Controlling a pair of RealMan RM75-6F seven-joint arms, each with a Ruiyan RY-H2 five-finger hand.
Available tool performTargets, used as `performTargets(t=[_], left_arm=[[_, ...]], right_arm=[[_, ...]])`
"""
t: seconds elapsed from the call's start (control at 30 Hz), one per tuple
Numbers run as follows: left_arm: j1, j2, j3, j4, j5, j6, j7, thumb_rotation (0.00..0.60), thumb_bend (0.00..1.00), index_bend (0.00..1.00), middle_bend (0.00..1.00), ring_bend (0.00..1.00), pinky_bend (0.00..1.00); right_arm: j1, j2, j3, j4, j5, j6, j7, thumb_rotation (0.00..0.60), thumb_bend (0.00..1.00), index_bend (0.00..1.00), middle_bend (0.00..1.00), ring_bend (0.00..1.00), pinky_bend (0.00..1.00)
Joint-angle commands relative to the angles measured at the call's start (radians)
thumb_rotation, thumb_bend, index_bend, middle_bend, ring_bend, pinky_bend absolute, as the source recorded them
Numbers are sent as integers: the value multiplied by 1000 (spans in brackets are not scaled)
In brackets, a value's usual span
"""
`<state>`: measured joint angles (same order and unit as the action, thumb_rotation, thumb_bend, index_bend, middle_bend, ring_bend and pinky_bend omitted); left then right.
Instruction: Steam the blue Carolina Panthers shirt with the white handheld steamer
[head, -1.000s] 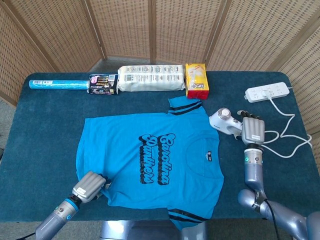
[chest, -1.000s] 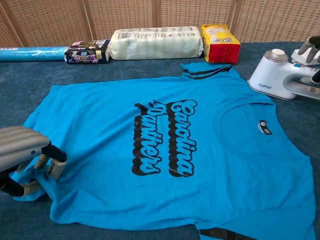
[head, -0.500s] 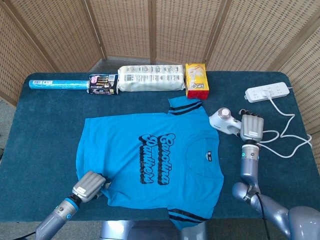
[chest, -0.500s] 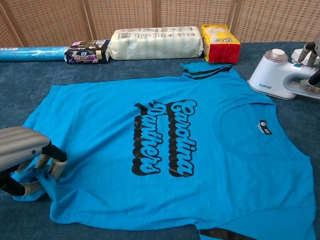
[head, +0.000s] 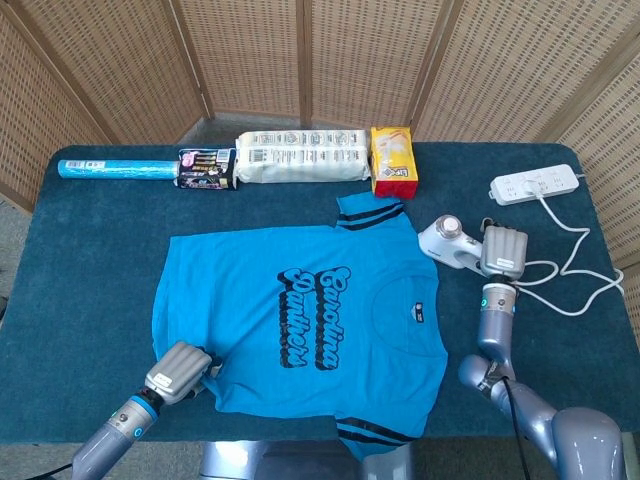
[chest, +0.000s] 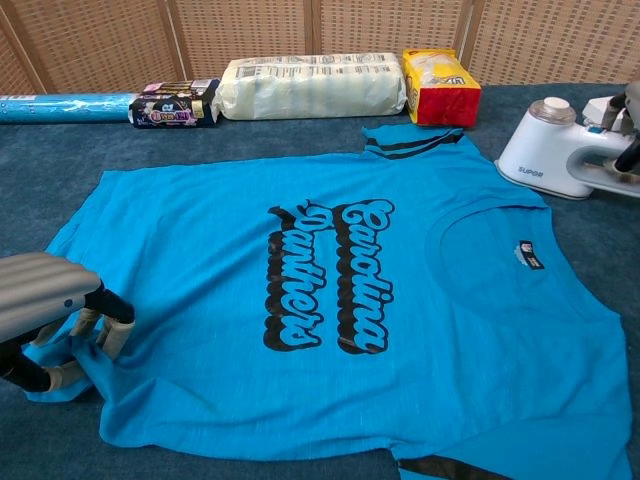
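The blue Carolina Panthers shirt (head: 300, 320) (chest: 330, 290) lies flat, print up, on the dark blue table (head: 90, 300). At its near left corner my left hand (head: 178, 372) (chest: 45, 320) pinches the fabric against the table. To the right of the shirt's collar stands the white handheld steamer (head: 446, 240) (chest: 550, 145). My right hand (head: 503, 251) (chest: 628, 125) has its fingers curled around the steamer's handle. In the chest view most of that hand is cut off by the right edge.
Along the table's back edge lie a blue roll (head: 115, 170), a dark packet (head: 206, 168), a white pack (head: 300, 157) and a yellow and red pack (head: 393, 158). A white power strip (head: 535, 184) and its looping cord (head: 575, 275) lie at the right.
My right hand's fingers have curled in around the steamer's handle and the right forearm has swung a little to the left. The left hand and the shirt have not moved.
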<state>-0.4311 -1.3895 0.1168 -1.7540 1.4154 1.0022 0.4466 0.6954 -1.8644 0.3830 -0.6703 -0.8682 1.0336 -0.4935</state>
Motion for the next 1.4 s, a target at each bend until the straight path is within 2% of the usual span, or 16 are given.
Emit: performTargets(t=[0.03, 0.33, 0.57, 0.83, 0.93, 1.07, 1.4], left_arm=[[0, 0, 0, -1, -1, 1, 1, 600, 431, 570, 625, 566, 648], [2, 0, 1, 0, -14, 2, 5, 600, 430, 570, 625, 566, 648], [-2, -3, -2, -1, -18, 2, 13, 600, 430, 570, 625, 566, 648], [-2, -3, -3, -3, -23, 5, 20, 600, 431, 571, 626, 566, 648], [-1, 2, -4, -4, -23, 11, 22, 600, 430, 570, 626, 566, 648], [-1, 6, -7, -6, -24, 16, 21, 600, 430, 570, 626, 566, 648], [-10, 14, -5, -8, -14, 10, 25, 600, 430, 570, 626, 567, 648]], right_arm=[[18, -27, 16, 49, 6, -17, 2, 600, 393, 411, 496, 517, 492], [40, -58, 41, 138, -21, -32, 93, 600, 354, 697, 744, 772, 765], [31, -53, 65, 142, -46, -32, 238, 600, 343, 763, 811, 856, 833], [12, -28, 73, 108, -86, -12, 368, 600, 339, 768, 819, 870, 847], [-7, 4, 64, 48, -113, 15, 396, 600, 338, 769, 819, 870, 847], [-46, 67, 43, -91, -152, 62, 399, 600, 338, 769, 819, 870, 847], [-121, 196, -38, -457, -231, 154, 284, 600, 337, 768, 819, 869, 844]])
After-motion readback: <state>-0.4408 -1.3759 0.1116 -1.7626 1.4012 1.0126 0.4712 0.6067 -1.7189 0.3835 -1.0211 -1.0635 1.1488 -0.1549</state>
